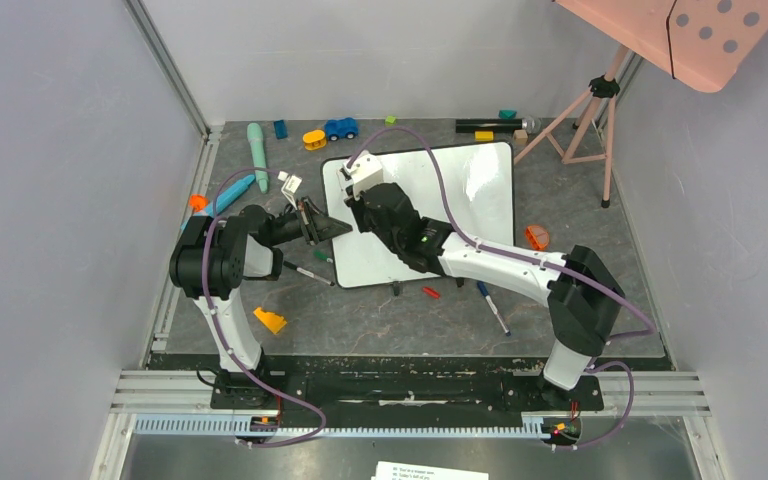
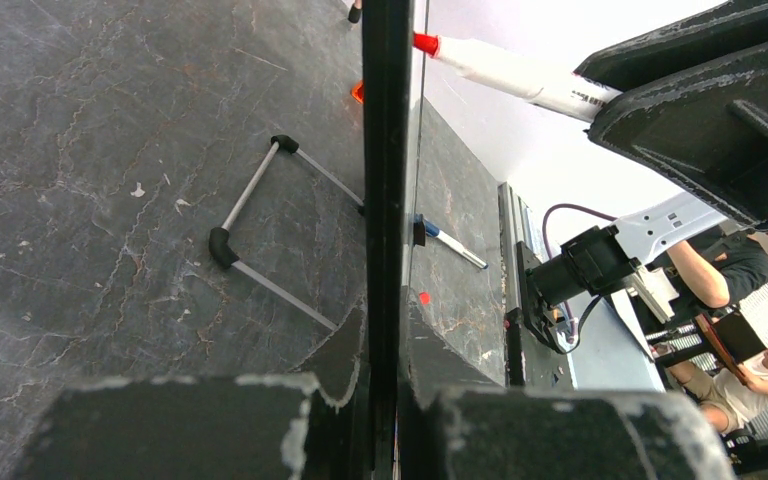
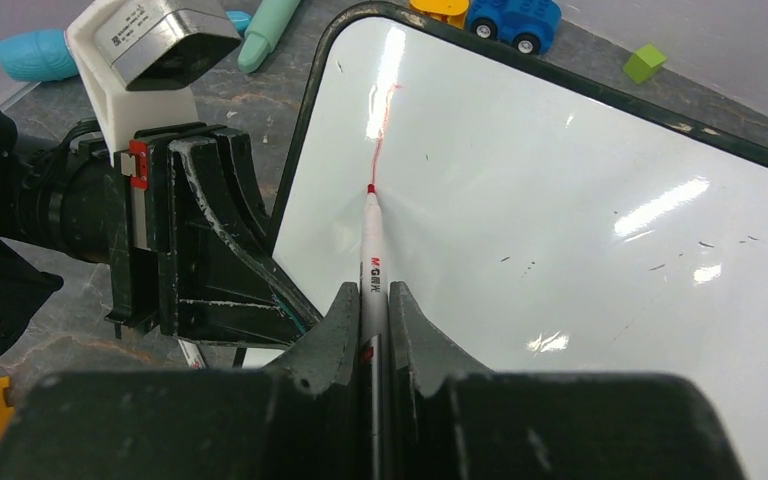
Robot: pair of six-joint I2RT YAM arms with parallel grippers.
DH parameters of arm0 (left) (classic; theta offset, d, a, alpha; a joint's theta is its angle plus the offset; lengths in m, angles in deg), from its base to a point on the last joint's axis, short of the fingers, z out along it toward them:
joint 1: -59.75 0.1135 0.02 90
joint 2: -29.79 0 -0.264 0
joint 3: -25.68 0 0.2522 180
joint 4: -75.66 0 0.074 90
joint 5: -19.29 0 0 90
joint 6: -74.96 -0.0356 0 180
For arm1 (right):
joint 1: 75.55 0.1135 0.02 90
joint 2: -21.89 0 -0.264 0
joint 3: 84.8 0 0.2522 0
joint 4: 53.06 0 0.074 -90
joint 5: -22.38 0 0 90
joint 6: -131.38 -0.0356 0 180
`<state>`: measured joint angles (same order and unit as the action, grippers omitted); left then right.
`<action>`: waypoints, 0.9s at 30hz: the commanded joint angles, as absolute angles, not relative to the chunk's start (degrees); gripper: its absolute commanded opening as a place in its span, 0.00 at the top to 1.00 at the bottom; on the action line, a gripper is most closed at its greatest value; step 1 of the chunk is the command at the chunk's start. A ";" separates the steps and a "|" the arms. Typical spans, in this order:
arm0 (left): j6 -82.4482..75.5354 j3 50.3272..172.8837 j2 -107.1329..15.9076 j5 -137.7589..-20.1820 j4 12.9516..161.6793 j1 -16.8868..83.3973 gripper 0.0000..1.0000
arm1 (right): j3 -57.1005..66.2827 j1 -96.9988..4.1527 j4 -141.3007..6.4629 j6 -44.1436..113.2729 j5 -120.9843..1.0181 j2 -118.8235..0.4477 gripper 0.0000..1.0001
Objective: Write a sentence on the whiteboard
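Right gripper (image 3: 372,300) clamped on red marker (image 3: 371,235) is tracing at whiteboard (image 3: 560,200) upper left, left gripper (image 2: 390,370) pinching its rim; sentence (image 3: 377,140) showing one stroke only, rest pending.

Robotics lab, grey-walled test cell (image 1: 50,150), tripod (image 1: 601,87)

Even overhead light is flooding the top view, and the arms are casting only soft, faint shadows on the dark grey marbled tabletop (image 1: 360,320). The large glossy white rectangular whiteboard (image 1: 485,200) is throwing back a pale sheen there; in the right wrist view it's flashing hard white streaks of glare. Close to that lens, the right gripper's black fingers (image 3: 325,330) are blurring. In the left wrist view, the upper right is washing out white, and the left gripper's black fingers (image 2: 210,430) are smearing out of focus.
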<state>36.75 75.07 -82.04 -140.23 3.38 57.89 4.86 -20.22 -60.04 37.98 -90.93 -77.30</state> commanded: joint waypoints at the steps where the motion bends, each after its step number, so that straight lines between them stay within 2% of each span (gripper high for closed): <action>1: 32.16 75.32 -82.97 -140.76 0.19 57.01 0.98 | 6.54 -20.79 -61.29 38.31 -89.66 -75.50 1.00; 12: 32.12 75.21 -82.85 -140.80 0.21 57.00 0.98 | 8.62 -21.34 -61.11 39.10 -87.47 -72.68 1.00; 27: 32.08 75.26 -82.88 -140.80 0.21 57.01 0.98 | 11.44 -22.46 -61.70 39.09 -86.29 -75.71 1.00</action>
<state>36.75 75.07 -82.04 -140.27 3.25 57.84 8.00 -22.16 -62.24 38.44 -87.13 -75.25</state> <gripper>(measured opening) 0.095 0.110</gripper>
